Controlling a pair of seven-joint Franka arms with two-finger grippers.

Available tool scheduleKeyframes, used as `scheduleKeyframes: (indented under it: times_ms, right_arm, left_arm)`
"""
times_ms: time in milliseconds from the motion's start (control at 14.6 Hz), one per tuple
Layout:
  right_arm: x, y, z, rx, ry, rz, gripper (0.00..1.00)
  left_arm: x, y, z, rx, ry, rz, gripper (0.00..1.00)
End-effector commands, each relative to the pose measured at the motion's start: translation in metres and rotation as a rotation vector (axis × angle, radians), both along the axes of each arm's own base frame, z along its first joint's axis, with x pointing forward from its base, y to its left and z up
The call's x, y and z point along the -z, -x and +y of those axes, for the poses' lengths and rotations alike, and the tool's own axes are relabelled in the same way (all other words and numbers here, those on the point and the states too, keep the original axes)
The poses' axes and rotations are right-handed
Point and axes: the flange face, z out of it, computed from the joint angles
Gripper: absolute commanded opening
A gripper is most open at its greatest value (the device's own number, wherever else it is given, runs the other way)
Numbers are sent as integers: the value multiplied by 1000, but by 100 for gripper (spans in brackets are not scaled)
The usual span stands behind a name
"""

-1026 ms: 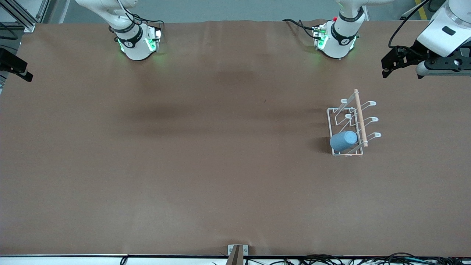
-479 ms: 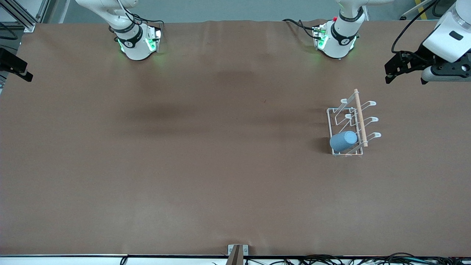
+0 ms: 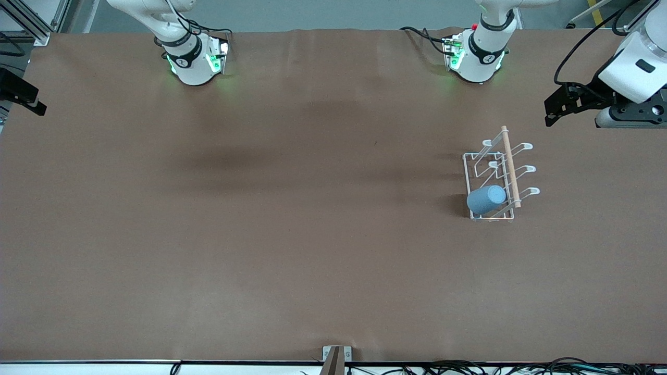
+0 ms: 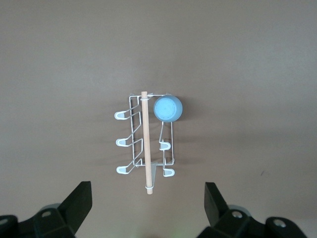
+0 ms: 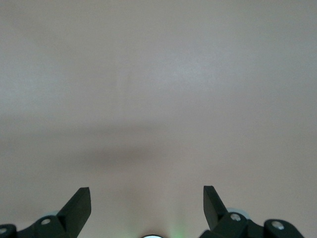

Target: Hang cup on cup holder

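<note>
Front view first: the brown table (image 3: pixel 292 234) fills nearly the whole frame, with both arm bases along the top edge. At the right edge of the frame, upper part, we see the left gripper (image 3: pixel 553 107) held in the air over the left arm's end of the table, above and to the right of the cup holder (image 3: pixel 497 179) in the picture. The right gripper (image 3: pixel 18 96) shows only as a dark piece at the left edge, upper part; that arm waits.

The white wire cup holder stands in the right half of the frame, a little above mid-height. The light-blue cup (image 3: pixel 485 199) sits on its lowest prong on the side toward the frame's centre, tilted, so we judge the hanging already done.

Against the pictures from a second ago, what has moved is the left arm: its gripper has drifted a little lower in the frame, and more of its body has slid out of the frame. Cup and rack have not shifted at all. We read this as the arm backing away after release, with nothing left to do but retire.

In the left wrist view, the left gripper (image 4: pixel 148 210) has its fingers spread wide and holds nothing; the cup (image 4: pixel 168 108) and cup holder (image 4: pixel 146 141) lie at the centre of that frame. In the right wrist view, the right gripper (image 5: pixel 147 208) is likewise spread wide and empty over bare table.
</note>
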Motion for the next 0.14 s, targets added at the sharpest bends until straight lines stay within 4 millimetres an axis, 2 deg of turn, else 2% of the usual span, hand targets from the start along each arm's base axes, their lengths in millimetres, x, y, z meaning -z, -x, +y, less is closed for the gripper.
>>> scheduleKeyframes:
  times_ms: [0,68]
  right_arm:
    - [0,5,-2,-6,1,-5,100]
    - [1,5,-2,-6,1,-3,100]
  left_arm:
    - [-8,0,0,3,-20,0,100]
    - [-8,0,1,3,-20,0,100]
